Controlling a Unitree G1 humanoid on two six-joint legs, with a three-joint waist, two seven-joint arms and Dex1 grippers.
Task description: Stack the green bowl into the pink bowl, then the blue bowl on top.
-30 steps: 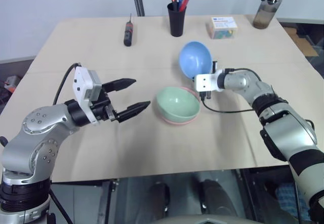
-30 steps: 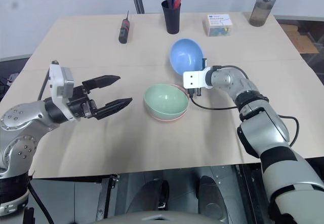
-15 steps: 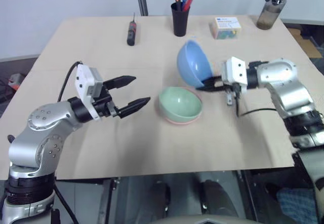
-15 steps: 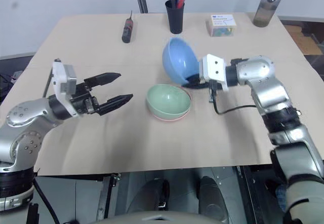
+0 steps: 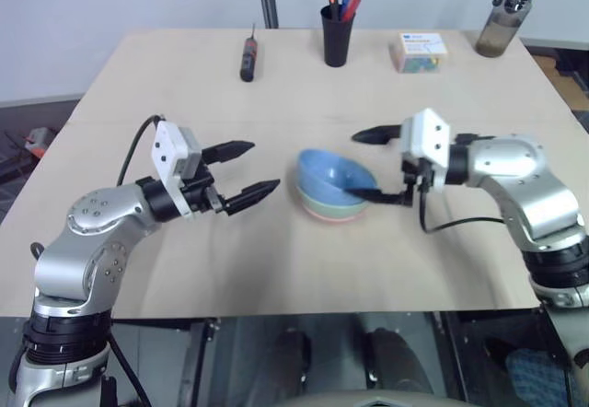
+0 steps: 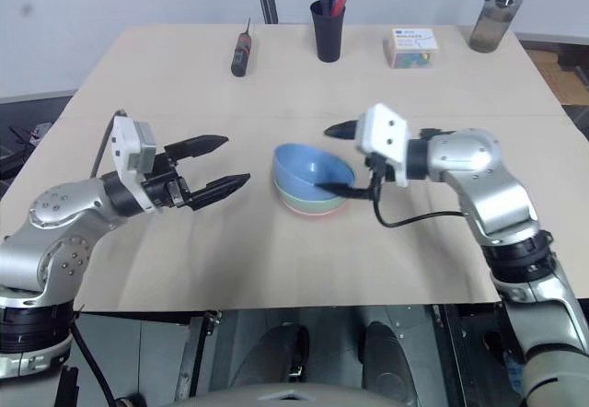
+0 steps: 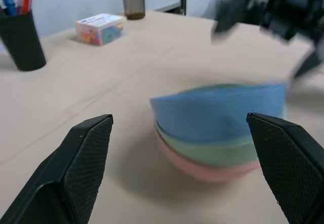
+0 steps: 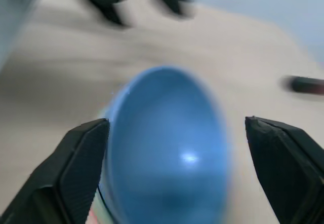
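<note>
Right end effector (image 5: 372, 162), fingers spread, straddles blue bowl (image 5: 328, 172) atop the stack.

Seen from the robot's head, the stereo pair looks forward and down across the table (image 5: 184, 75). Each wrist camera sights low along its own fingers from opposite sides — both close on the stacked bowls, the blue bowl (image 7: 217, 110) uppermost.

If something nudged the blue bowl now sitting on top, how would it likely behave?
The blue bowl looks like thin, smooth plastic, so probably light and slippery. It sits tilted in the green bowl, so a nudge would likely rock or slide it. The rim looks stiff.
</note>
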